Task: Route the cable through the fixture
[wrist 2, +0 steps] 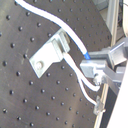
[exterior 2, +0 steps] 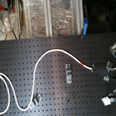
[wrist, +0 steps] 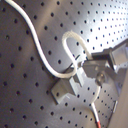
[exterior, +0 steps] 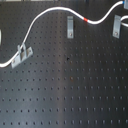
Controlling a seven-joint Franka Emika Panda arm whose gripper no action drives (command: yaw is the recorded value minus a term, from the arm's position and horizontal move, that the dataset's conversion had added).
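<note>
Three grey clips sit on the black perforated tabletop (exterior: 65,85) in the first exterior view: one (exterior: 21,55) at the first exterior view's left, one (exterior: 70,26) top centre, one (exterior: 117,25) top right.

The cable (exterior: 40,20) is white and runs from the first exterior view's left edge up to the left clip, arcs over, passes just above the centre clip, and carries a red band (exterior: 88,20) just right of that clip. It then rises to the top right corner, passing the right clip; whether it sits in that clip's slot is unclear.

Second exterior view: cable (exterior 2: 44,57) loops at the second exterior view's left, rises in an arch and slopes down to the gripper (exterior 2: 106,72) at the second exterior view's right edge. Red band (exterior 2: 85,65) lies just short of the gripper. A clip (exterior 2: 69,73) stands under the sloping run, apart from the cable.

First wrist view: cable (wrist: 37,45) curls in a tight loop by a clip (wrist: 65,87) and meets the gripper (wrist: 95,70). Second wrist view: two white strands (wrist 2: 75,42) pass beside a clip (wrist 2: 47,55) into the gripper (wrist 2: 95,67). Jaws are closed on the cable.
</note>
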